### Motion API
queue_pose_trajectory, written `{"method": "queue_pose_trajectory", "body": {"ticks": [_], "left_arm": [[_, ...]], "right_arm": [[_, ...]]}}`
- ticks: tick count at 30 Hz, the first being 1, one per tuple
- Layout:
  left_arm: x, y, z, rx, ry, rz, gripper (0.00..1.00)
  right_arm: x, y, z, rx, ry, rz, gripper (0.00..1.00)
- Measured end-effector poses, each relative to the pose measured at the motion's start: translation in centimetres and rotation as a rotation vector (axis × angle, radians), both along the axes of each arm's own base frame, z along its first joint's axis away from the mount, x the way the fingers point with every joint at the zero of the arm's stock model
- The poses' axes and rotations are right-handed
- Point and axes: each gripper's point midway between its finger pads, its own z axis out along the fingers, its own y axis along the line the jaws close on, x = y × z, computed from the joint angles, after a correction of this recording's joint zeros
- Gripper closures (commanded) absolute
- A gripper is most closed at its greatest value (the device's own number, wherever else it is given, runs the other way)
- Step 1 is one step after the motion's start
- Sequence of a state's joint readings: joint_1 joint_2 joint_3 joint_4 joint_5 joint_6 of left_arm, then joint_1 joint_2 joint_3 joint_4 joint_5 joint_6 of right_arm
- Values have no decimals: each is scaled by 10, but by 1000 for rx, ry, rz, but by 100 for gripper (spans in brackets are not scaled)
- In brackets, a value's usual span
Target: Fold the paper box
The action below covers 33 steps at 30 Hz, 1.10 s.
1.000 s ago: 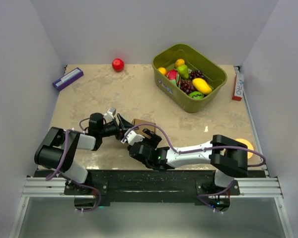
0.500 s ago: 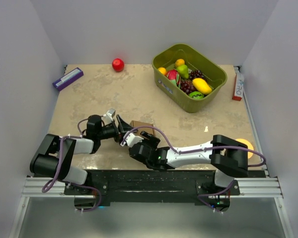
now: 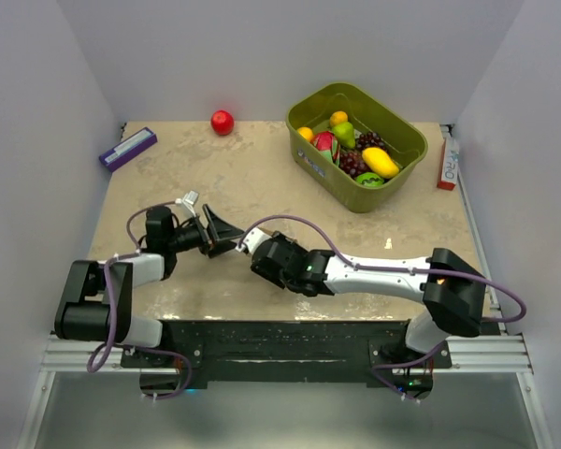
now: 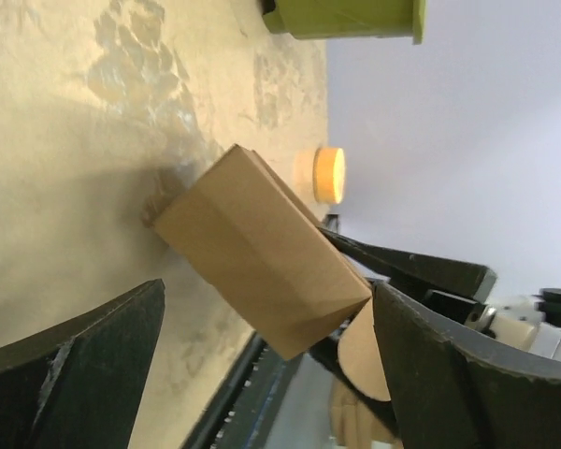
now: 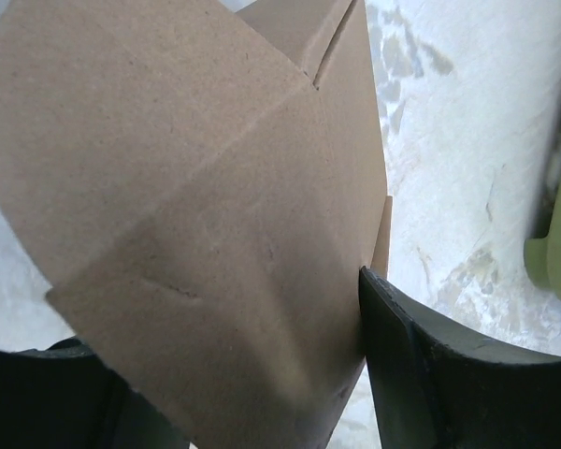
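Observation:
The paper box is a plain brown cardboard piece, partly folded, tilted and held above the tabletop. My right gripper is shut on it. One of its black fingers presses the box's side, and a rounded flap fills the right wrist view. My left gripper stands wide open around the box without touching it, its fingers far apart. In the top view the left gripper faces the right gripper, and the box is hidden between them.
A green bin of toy fruit stands at the back right. A red ball and a purple-and-white flat box lie at the back left. A red-and-white slim box lies along the right edge. An orange disc lies at the front right.
My left gripper has opened wide, let go of the box and drawn back to the left. My right gripper has closed on the box and shifted forward.

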<state>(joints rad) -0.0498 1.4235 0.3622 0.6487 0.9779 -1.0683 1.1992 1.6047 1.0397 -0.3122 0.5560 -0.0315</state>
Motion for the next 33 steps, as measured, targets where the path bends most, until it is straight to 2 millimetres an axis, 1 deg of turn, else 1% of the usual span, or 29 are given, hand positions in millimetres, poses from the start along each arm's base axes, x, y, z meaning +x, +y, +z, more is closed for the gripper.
{"method": "queue_pose_trajectory", "body": {"ticks": [3, 6, 9, 11, 12, 14, 15, 17, 18, 19, 22, 25, 28, 31, 33], "left_arm": [[12, 5, 0, 86, -68, -7, 4], [23, 13, 7, 173, -151, 6, 3], [32, 22, 24, 270, -254, 32, 3], [37, 28, 37, 331, -326, 48, 3], [38, 30, 42, 355, -356, 51, 3], [40, 35, 48, 404, -401, 58, 3], [40, 37, 48, 423, -410, 57, 3], [37, 39, 42, 450, -402, 46, 3], [36, 40, 39, 457, -394, 42, 4], [34, 40, 36, 466, -386, 36, 4], [31, 41, 32, 479, -381, 24, 4], [29, 40, 30, 484, -380, 14, 4], [27, 37, 29, 493, -394, -8, 4], [24, 31, 26, 509, -404, -43, 4], [25, 25, 27, 528, -415, -68, 4]], "right_arm": [[3, -8, 6, 7, 68, -4, 51], [10, -10, 14, 34, 139, -4, 51], [19, -13, 21, 67, 219, 0, 50], [26, -17, 21, 70, 264, -2, 49], [30, -18, 20, 64, 286, -3, 46], [35, -19, 13, 44, 325, -4, 45], [37, -19, 6, 31, 355, -3, 42], [46, -13, 7, 30, 366, 6, 34], [49, -12, 7, 29, 370, 7, 18], [53, -11, 7, 29, 372, 7, 13], [64, -9, 6, 28, 379, 4, 1], [70, -11, 2, 22, 388, -15, 1], [76, -11, 6, 38, 384, -33, 1], [80, -10, 17, 80, 372, -59, 1], [81, -11, 28, 118, 355, -95, 1]]}}
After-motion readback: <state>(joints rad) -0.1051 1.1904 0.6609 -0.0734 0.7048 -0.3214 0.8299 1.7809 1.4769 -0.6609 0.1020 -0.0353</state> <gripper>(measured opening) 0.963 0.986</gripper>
